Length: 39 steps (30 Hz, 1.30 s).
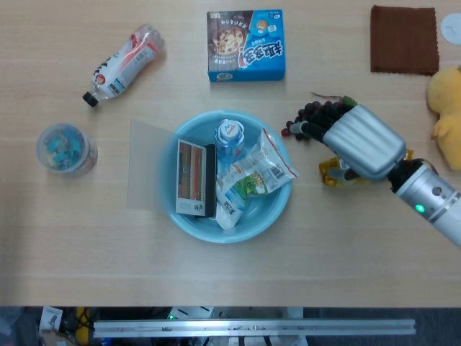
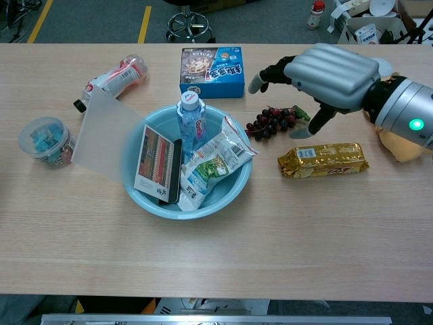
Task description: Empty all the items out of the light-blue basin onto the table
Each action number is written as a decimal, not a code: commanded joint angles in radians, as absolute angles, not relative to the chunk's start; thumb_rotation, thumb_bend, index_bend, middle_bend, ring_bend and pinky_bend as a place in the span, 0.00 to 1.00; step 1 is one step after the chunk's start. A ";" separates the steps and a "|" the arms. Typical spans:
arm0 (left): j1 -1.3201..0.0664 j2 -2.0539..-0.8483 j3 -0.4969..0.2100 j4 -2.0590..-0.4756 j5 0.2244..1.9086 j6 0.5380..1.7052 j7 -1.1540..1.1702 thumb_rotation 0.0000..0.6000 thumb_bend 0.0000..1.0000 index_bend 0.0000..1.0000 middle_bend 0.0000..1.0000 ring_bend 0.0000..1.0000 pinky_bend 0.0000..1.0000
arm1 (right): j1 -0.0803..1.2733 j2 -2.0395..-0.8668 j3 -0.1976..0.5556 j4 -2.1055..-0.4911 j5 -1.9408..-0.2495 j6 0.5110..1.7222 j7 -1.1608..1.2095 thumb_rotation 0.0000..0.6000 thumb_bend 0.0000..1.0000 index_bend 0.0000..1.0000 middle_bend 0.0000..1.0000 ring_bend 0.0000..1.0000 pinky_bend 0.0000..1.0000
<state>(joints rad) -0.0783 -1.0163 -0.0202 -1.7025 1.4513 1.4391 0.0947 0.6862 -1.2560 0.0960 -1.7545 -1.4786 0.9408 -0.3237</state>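
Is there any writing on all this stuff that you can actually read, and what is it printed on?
Blue cookie box: large Chinese characters, upside down, too unclear to quote.
Water bottle in the basin: label blurred.
Snack bag: print too small.
Gold packet: white label, unreadable.
Bottle lying on the table: label blurred.

Light-blue basin (image 1: 277, 209), full, mid-table

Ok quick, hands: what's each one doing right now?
Right hand: open, holding nothing, fingers apart above the grapes.
Left hand: not in view in either camera.
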 commanded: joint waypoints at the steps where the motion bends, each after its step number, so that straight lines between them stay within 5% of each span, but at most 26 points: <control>1: -0.079 -1.017 -0.017 -1.704 1.460 1.440 0.089 1.00 0.31 0.13 0.23 0.19 0.17 | 0.731 -1.301 0.148 -1.773 -1.379 0.889 -0.364 1.00 0.04 0.26 0.34 0.29 0.46; 26: -0.041 -0.996 -0.007 -1.667 1.443 1.460 0.026 1.00 0.31 0.13 0.23 0.19 0.17 | 1.041 -1.587 0.259 -1.613 -0.763 0.825 -0.659 1.00 0.04 0.23 0.30 0.27 0.46; 39: -0.039 -0.999 -0.009 -1.653 1.438 1.455 0.013 1.00 0.31 0.13 0.23 0.19 0.17 | 1.134 -1.649 0.243 -1.532 -0.628 0.802 -0.661 1.00 0.05 0.23 0.34 0.31 0.49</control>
